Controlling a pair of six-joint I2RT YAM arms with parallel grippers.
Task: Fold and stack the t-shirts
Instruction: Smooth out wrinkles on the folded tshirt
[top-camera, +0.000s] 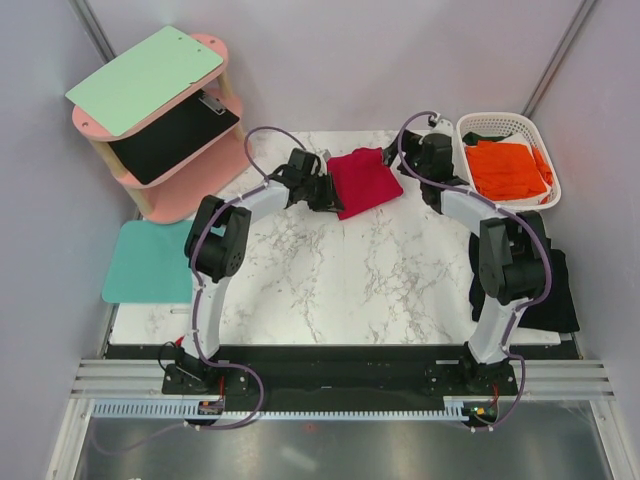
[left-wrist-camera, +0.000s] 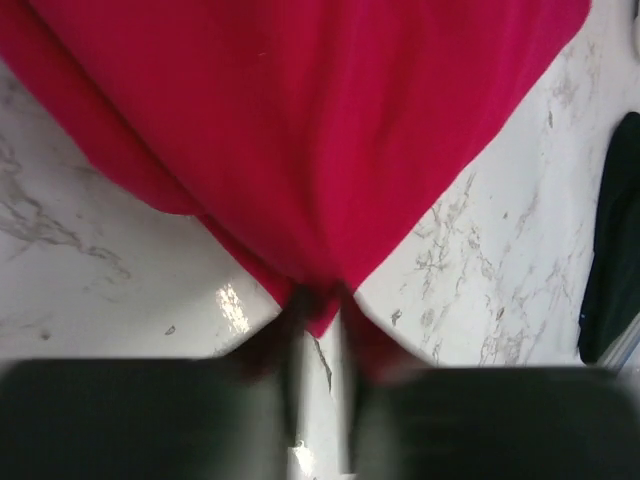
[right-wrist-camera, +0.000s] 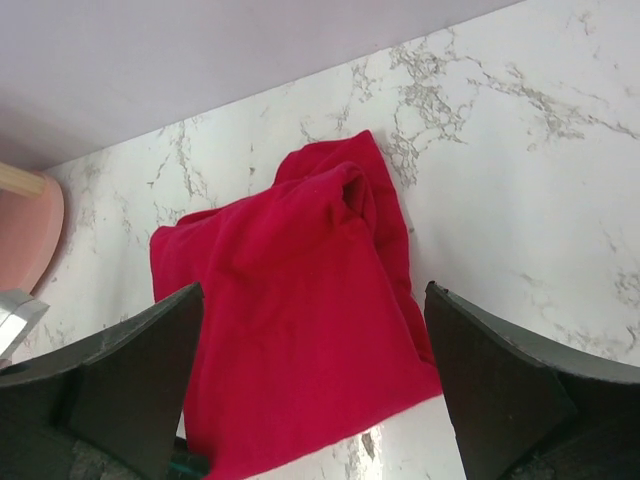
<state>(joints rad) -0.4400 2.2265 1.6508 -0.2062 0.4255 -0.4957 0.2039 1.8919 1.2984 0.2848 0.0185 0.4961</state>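
ok so the left fingers (left-wrist-camera: 280, 345) sit close together with just a thin slit between them, and the pointed bottom corner of the red shirt (left-wrist-camera: 320, 150) dips right down to their tips. The wrist view is really blurry there, so I can't tell if they're actually nipping the cloth or just touching it. The right fingers (right-wrist-camera: 130, 390) are spread wide with nothing between them, hovering near the shirt's right side and apart from it

The red shirt is a rumpled, roughly folded bundle lying on the marble surface (top-camera: 340, 280) toward the far edge, about midway between the two arms. From the right wrist you can see a thick bunched ridge running along one side, and the rest lies fairly flat

Further out: the orange shirt (top-camera: 505, 168) is folded inside a white basket (top-camera: 497, 121) at the far right corner, just beside the right arm. The black shirt (top-camera: 560, 295) is slumped at the right edge of the surface, partly hidden behind that arm's elbow. Off to the left a teal mat (top-camera: 150, 262) lies on the surface at its left edge, and behind it a pink shelf (top-camera: 190, 205) carries a mint board (top-camera: 145, 78) on its top tier
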